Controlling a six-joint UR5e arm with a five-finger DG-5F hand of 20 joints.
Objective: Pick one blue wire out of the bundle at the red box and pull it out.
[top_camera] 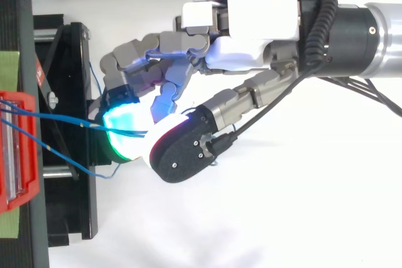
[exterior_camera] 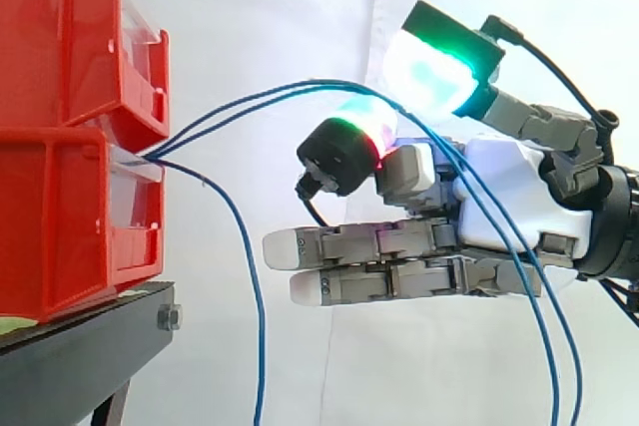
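Note:
Two stacked red bins (exterior_camera: 60, 137) stand at the left on a black stand (exterior_camera: 80, 356). Blue wires (exterior_camera: 250, 102) come out from between the bins. Two of them arch right to my hand (exterior_camera: 499, 187) and drape down past its palm. They pass between a green-glowing finger pad (exterior_camera: 429, 72) and the thumb, which close together on them. The lower fingers (exterior_camera: 379, 241) stretch straight toward the bins. A third blue wire (exterior_camera: 255, 276) hangs down alone. In the top view the wires (top_camera: 63, 119) run from the red bin (top_camera: 19, 149) into the glowing pads (top_camera: 122, 127).
A white curtain hangs behind everything. The black stand (top_camera: 69, 92) reaches out below the bins, short of my fingertips. A bolt (exterior_camera: 168, 318) sticks out at the stand's front corner.

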